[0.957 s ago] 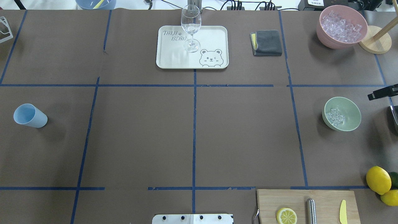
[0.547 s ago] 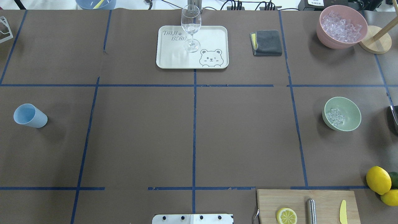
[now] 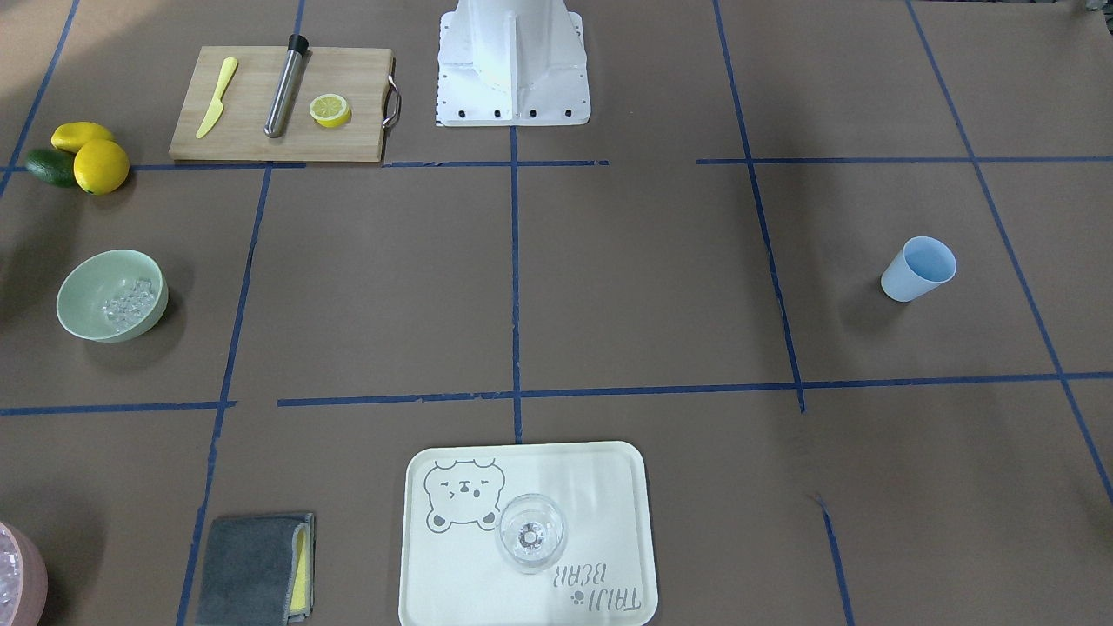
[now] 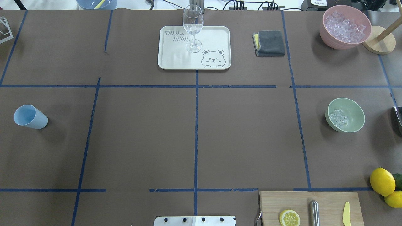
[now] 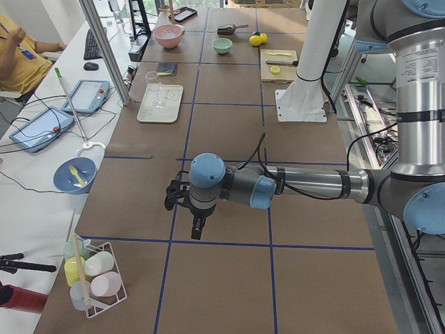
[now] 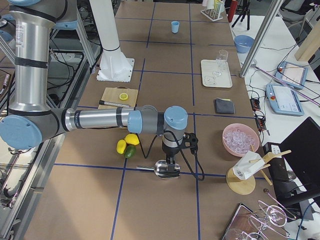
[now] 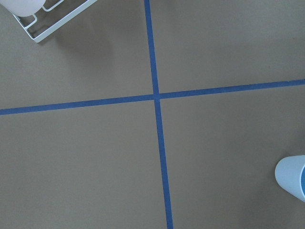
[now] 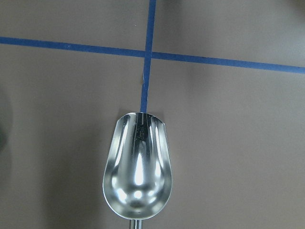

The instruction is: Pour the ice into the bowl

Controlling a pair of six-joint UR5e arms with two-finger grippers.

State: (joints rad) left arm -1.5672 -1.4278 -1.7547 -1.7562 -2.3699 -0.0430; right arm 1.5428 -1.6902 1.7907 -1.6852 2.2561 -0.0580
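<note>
The mint-green bowl [image 4: 345, 115] stands at the table's right side, with a handful of clear ice cubes [image 4: 339, 118] in its bottom; it also shows in the front-facing view [image 3: 111, 296]. The empty metal scoop [image 8: 137, 167] lies on the table paper; it also shows in the exterior right view [image 6: 161, 170]. My right gripper [image 6: 170, 161] hangs just over the scoop, and I cannot tell whether it is open or shut. My left gripper [image 5: 197, 228] hovers over bare table near the light blue cup [image 4: 29, 116], and I cannot tell its state.
A pink container [image 4: 344, 26] full of ice stands at the far right next to a wooden stand [image 4: 378, 40]. A tray [image 4: 176, 59] carries a wine glass [image 4: 192, 28]. A grey cloth [image 4: 269, 43], a cutting board [image 4: 326, 201] and lemons [image 4: 382, 181] are also present.
The black tip of my right gripper, at the overhead view's right edge a second ago, has moved out of that view. The bowl, ice and cup have not moved.
</note>
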